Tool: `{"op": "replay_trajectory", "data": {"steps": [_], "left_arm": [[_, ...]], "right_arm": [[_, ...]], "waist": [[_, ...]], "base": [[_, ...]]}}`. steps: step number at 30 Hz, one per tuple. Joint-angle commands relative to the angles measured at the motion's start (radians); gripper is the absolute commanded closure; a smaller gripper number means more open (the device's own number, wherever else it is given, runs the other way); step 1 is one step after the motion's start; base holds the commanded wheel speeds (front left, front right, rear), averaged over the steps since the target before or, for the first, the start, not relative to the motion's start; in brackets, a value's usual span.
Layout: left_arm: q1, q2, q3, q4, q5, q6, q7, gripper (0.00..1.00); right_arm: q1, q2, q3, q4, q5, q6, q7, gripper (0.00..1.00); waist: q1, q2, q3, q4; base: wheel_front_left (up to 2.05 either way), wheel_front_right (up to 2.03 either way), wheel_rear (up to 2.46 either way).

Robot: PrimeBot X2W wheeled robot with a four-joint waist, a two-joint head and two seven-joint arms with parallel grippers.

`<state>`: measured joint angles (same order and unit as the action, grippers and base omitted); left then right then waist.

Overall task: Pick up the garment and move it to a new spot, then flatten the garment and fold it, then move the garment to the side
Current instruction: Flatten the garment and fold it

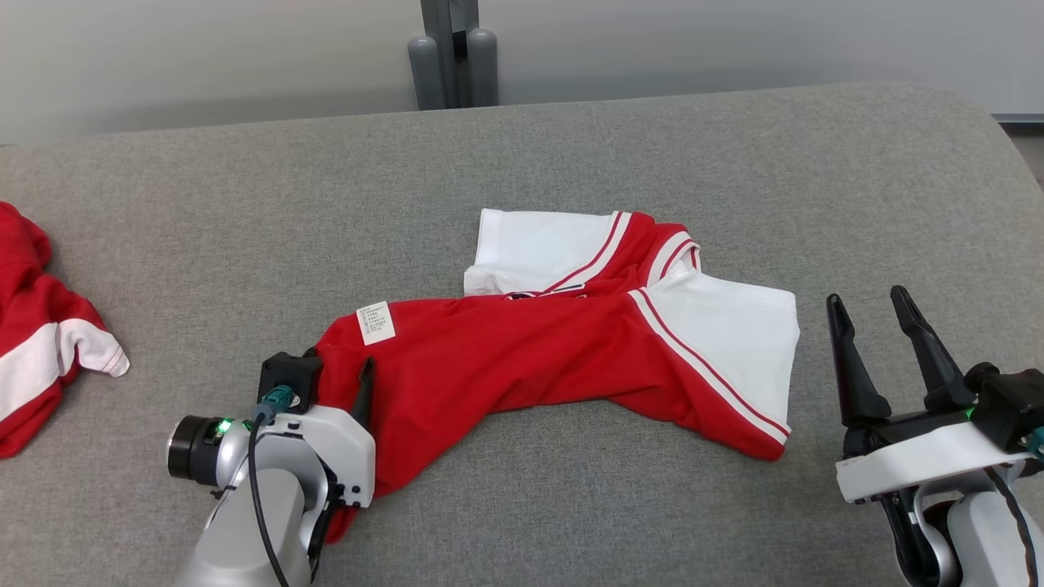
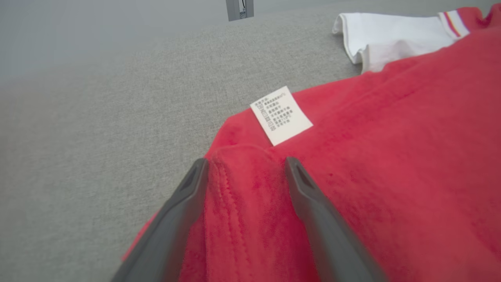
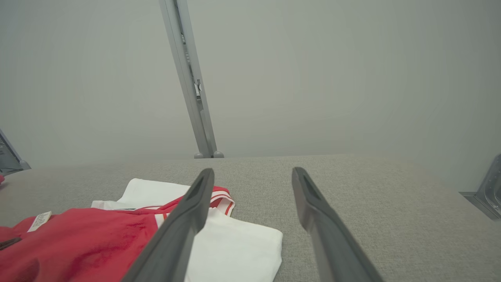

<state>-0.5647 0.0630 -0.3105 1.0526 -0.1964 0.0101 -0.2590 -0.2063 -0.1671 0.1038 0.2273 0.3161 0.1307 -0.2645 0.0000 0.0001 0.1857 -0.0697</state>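
- Nearest, on the left, the left gripper [image 1: 338, 368] is low at the near-left corner of the garment [image 1: 530, 359]. Its fingers [image 2: 184, 203] are spread, with a ridge of red hem between them, and nothing is pinched yet.
- Near right, the right gripper [image 1: 866, 297] hovers above bare tabletop [image 1: 571, 505], just right of the white sleeve [image 1: 734, 326]. Its fingers [image 3: 188, 211] are spread too and hold nothing.
- The garment, a red and white shirt, lies across the middle of the tabletop. Its body is twisted and bunched, and a care label [image 1: 376, 322] shows at the left corner.
- Farther back, the second white sleeve [image 1: 538, 244] is doubled over beside the striped collar, so the shirt is neither flat nor folded.
- Far left, another red and white garment [image 1: 33, 326] lies well apart.
- Judgement: the task is at an early stage. I cannot tell whether the shirt has had its first move. A corner grasp looks imminent, and flattening, folding and setting aside remain.
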Motion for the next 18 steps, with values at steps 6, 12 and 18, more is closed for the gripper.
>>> {"op": "replay_trajectory", "data": {"steps": [6,12,18], "left_arm": [[-0.022,0.002,0.006,0.003,-0.016,0.009,-0.006,0.8],[-0.014,0.006,0.011,-0.017,-0.024,0.013,-0.006,1.0],[0.002,0.012,0.018,-0.069,-0.019,0.027,-0.006,1.0]], "right_arm": [[-0.009,-0.004,-0.003,0.003,0.0,0.0,-0.001,0.0],[-0.006,-0.003,-0.004,0.003,0.001,0.0,-0.001,0.0],[0.0,-0.001,-0.005,0.006,-0.001,0.0,-0.001,0.0]], "waist": [[0.0,-0.0001,-0.002,0.002],[0.0,-0.0001,-0.007,0.005],[0.0,-0.0001,-0.019,0.011]], "base": [[0.0,0.0,0.0],[0.0,0.0,0.0],[0.0,0.0,0.0]]}}
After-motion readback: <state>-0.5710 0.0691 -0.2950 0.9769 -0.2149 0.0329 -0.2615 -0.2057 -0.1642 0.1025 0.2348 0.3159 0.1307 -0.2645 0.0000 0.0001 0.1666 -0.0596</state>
